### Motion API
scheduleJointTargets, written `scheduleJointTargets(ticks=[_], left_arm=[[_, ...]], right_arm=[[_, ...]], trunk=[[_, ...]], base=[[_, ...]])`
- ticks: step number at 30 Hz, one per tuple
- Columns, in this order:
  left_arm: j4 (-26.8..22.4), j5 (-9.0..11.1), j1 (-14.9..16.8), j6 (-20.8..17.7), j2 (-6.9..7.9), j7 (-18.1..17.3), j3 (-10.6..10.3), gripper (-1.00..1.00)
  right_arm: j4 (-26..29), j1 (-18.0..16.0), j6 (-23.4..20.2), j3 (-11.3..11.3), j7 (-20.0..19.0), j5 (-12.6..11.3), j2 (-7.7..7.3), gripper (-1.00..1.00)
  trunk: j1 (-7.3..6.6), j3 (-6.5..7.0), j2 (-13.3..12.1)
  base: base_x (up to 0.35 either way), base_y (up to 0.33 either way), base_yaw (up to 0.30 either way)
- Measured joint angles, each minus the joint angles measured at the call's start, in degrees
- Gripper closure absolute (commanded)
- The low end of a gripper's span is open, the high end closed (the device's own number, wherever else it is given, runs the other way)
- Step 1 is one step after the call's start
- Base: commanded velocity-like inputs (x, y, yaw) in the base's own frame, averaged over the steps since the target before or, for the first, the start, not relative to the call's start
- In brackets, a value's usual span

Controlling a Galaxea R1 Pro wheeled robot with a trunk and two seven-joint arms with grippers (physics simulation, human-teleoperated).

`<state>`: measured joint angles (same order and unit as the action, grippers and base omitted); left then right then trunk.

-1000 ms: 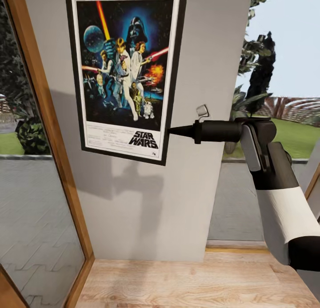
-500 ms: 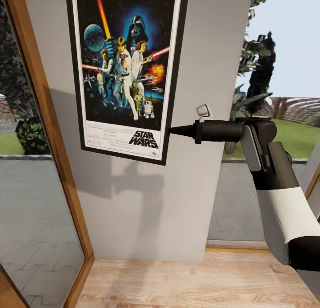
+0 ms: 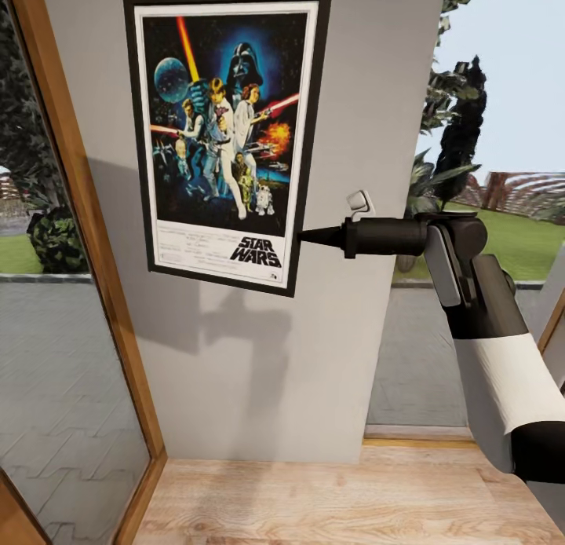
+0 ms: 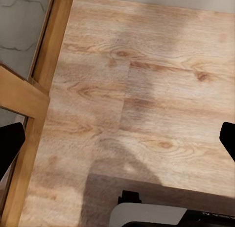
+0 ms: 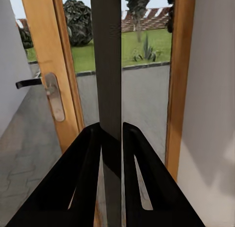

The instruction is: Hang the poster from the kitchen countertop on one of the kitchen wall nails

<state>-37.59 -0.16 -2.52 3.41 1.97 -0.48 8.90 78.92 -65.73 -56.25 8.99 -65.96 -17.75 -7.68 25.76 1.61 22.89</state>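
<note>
The poster (image 3: 227, 137) is held clear of the pale grey wall (image 3: 377, 89), slightly tilted, its black frame and "STAR WARS" logo plain to see. My right gripper (image 3: 303, 235) reaches in from the right and is shut on the poster's lower right edge. In the right wrist view the frame (image 5: 111, 65) runs as a dark edge-on strip, pinched between the two black fingers (image 5: 90, 153). My left gripper (image 4: 117, 143) hangs open over the wooden floor (image 4: 147, 80), holding nothing. No wall nail can be made out; the kitchen countertop is out of view.
A wood-framed glass pane (image 3: 78, 215) stands close on the left of the wall strip. Another glazed opening (image 3: 486, 137) with a garden behind lies to the right. A wooden door with a lever handle (image 5: 51, 94) appears past the poster. Light plank floor (image 3: 345, 498) runs below.
The poster has come down a little, so its top frame edge is now in sight. My right gripper dropped slightly with it.
</note>
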Motion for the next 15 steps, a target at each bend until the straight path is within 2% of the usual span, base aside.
scheduleJointTargets(ticks=[8,15], left_arm=[[-0.1,0.0,0.0,0.0,0.0,0.0,0.0,-1.0],[-0.1,0.0,0.0,0.0,0.01,0.0,0.0,-1.0]], right_arm=[[-0.1,0.0,0.0,0.0,0.0,0.0,0.01,1.0],[-0.2,0.0,0.0,0.0,0.0,0.1,-0.01,1.0]], trunk=[[0.0,0.0,0.0],[-0.02,0.0,0.0]], base=[[0.013,0.0,0.0],[0.192,0.0,0.0]])
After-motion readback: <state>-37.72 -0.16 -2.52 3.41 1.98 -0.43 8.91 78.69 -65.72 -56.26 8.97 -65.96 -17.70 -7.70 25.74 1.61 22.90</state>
